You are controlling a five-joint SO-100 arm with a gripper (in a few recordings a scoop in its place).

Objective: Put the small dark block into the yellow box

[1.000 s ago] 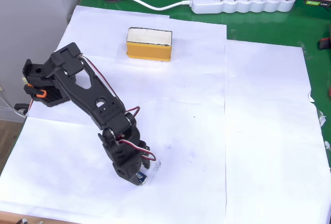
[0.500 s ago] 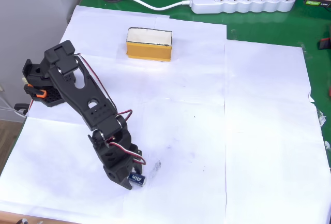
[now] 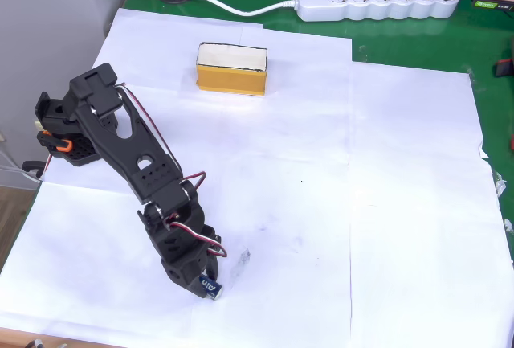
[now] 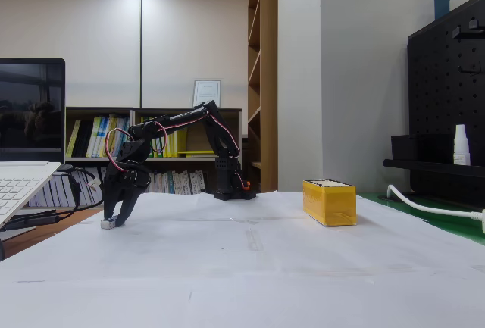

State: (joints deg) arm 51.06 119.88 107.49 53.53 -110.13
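The small dark block [image 3: 210, 287], black-blue with white lettering, sits at the tip of my gripper [image 3: 207, 286] near the front edge of the white paper in the overhead view. The fingers close around it and it rests at the paper's surface. In the fixed view the gripper [image 4: 111, 222] points down at the left, with the block's pale end [image 4: 107, 224] showing at its tip on the table. The yellow box [image 3: 231, 68] stands far off at the back of the paper, cream top up; in the fixed view this box [image 4: 329, 201] is at the right.
A white power strip [image 3: 376, 2] and its cable lie on the green mat [image 3: 401, 38] behind the paper. A small clear scrap [image 3: 241, 258] lies just right of the gripper. A laptop [image 4: 26, 154] stands at the left in the fixed view.
The arm drew back toward the lower left a second ago. Since then the block has turned and shifted slightly toward the front edge at the gripper tip.
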